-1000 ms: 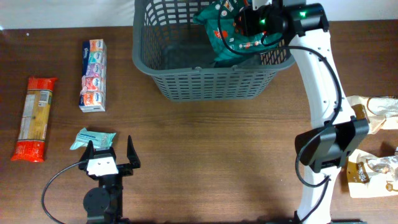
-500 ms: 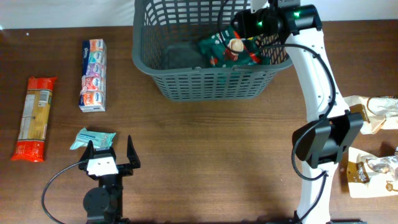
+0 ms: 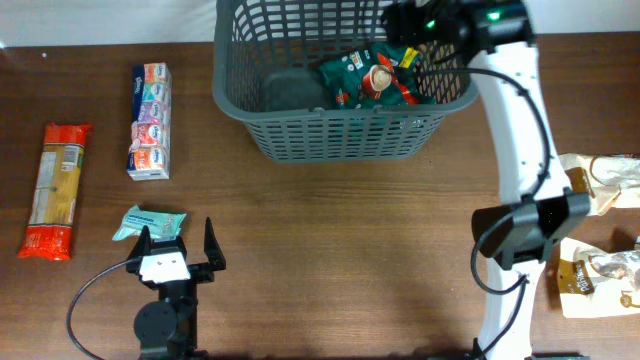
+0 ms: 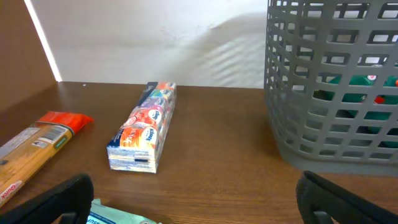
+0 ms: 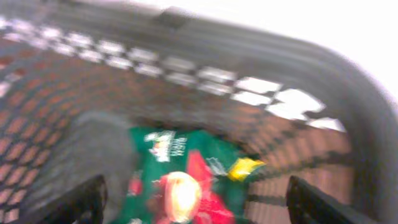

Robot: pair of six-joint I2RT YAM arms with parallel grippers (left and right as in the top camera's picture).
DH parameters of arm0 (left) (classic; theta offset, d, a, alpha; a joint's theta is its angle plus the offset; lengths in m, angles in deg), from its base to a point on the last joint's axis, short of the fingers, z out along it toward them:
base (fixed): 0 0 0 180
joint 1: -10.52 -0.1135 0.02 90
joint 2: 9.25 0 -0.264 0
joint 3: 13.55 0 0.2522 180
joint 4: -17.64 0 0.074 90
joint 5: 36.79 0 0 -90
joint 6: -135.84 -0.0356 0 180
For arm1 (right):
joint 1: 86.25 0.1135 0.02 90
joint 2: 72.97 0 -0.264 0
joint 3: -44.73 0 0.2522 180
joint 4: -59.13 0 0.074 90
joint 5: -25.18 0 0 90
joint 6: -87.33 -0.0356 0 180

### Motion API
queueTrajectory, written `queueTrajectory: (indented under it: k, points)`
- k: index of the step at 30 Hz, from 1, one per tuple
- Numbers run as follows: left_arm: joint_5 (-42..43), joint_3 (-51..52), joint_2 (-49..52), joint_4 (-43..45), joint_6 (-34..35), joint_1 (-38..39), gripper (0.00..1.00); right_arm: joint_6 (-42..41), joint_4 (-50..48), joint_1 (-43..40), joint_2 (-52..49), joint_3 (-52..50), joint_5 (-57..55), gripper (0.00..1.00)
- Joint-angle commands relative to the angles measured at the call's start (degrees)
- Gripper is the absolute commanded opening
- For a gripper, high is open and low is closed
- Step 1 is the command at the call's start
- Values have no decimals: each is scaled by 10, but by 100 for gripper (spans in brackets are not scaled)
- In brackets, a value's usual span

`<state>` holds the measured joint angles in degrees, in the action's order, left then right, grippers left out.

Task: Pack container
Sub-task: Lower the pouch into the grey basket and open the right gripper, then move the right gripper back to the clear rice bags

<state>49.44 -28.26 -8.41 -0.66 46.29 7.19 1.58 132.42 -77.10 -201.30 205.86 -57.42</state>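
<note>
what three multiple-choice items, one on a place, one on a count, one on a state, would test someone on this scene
1. Where is the green snack packet?
A. on the table by the right arm's base
B. inside the container
C. on the table in front of the container

2. How many items lie on the table to the left of the container?
A. one
B. three
C. five

3. How do the right arm's fingers stand?
A. shut on the packet
B. shut on the rim
C. apart, holding nothing

Answers:
1 B, it shows inside the rim from overhead and through the lattice wall in the left wrist view.
2 B, the pasta packet, the multicoloured box and the teal bar.
3 C, the right wrist view shows them wide apart above the packet.
</note>
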Motion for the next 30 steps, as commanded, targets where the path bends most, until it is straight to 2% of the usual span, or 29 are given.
queueTrajectory:
  k: [1,2,7,11,16,20,24,30]
  points:
    - [6,4,-5,0,6,2,99,-3,34,-37,32,93,-141,96]
    - [6,4,-5,0,6,2,99,-3,51,-48,35,117,-165,99]
    - [6,4,-5,0,6,2,99,-60,155,-125,52,222,-271,99]
    - [6,4,-5,0,6,2,99,-158,263,-195,62,283,-326,99]
    - [6,4,-5,0,6,2,99,-259,379,-275,70,327,-330,99]
    - [6,4,-5,0,6,2,99,-263,378,-314,73,317,-317,99]
    - [6,4,-5,0,6,2,99,-301,378,-345,72,297,-321,99]
    - [6,4,-5,0,6,2,99,-340,378,-400,71,176,-314,99]
